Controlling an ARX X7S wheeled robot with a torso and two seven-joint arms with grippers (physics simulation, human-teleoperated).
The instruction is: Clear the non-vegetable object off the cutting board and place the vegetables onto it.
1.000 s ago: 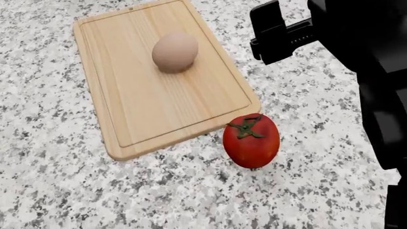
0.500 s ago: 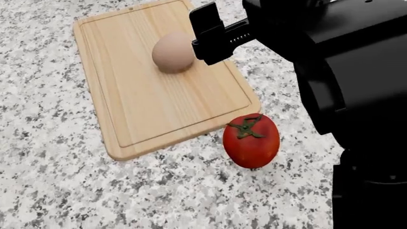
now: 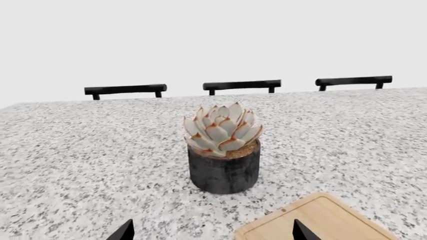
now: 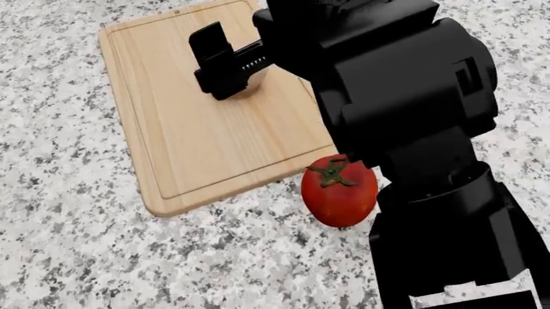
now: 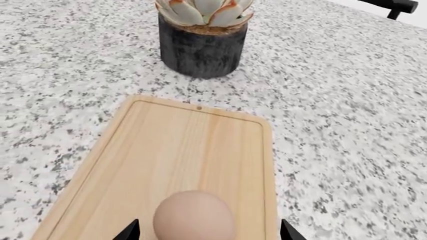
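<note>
The pale beige egg-like lump (image 5: pixel 193 217) lies on the light wooden cutting board (image 5: pixel 187 150). In the right wrist view my right gripper (image 5: pixel 209 232) is open, its two dark fingertips standing either side of the lump. In the head view the right gripper (image 4: pixel 225 71) hangs over the board (image 4: pixel 198 148) and hides the lump. The glossy red tomato (image 4: pixel 339 190) with its green stem lies on the counter just off the board's near right corner. My left gripper (image 3: pixel 212 232) is open and empty, above bare counter beside a corner of the board (image 3: pixel 327 220). The mushroom is out of view.
A succulent in a dark pot (image 5: pixel 203 47) stands on the speckled granite counter just beyond the board's far end; it also shows in the left wrist view (image 3: pixel 223 155). Three black chair backs (image 3: pixel 241 85) line the counter's far edge. My right arm (image 4: pixel 404 129) covers the scene's right side.
My right arm has swept left from the right edge over the board. Its gripper now covers the lump in the head view. The tomato and board have not moved.
</note>
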